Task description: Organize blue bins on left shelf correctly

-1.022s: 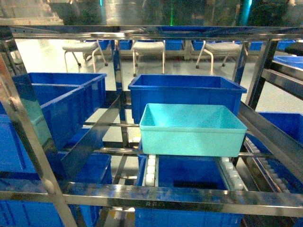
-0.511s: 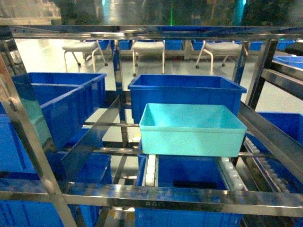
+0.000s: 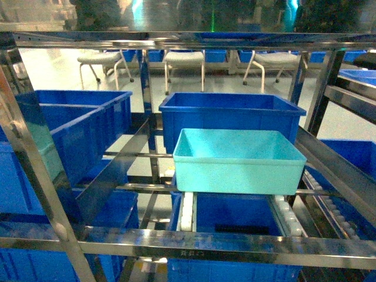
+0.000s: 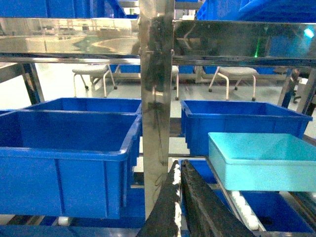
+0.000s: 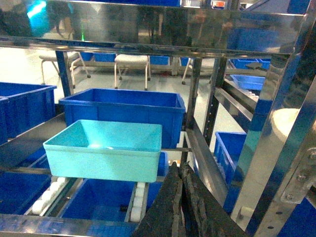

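Note:
A light turquoise bin (image 3: 238,160) sits empty on the roller lane of the steel shelf (image 3: 194,245), right in front of a dark blue crate (image 3: 230,117). The same bin (image 4: 261,160) shows at the right of the left wrist view and the bin (image 5: 106,148) at the left of the right wrist view. My left gripper (image 4: 178,167) is shut with nothing in it, below and left of the bin, in front of a steel upright. My right gripper (image 5: 180,169) is shut and empty, just right of the bin's near corner. Neither gripper appears in the head view.
Dark blue crates (image 3: 73,132) fill the left lane and lower levels (image 3: 235,220). A steel upright (image 4: 156,98) stands close ahead of the left gripper. Slanted divider rails (image 5: 205,153) and another post (image 5: 276,128) crowd the right. White chairs (image 3: 184,61) stand on the floor behind.

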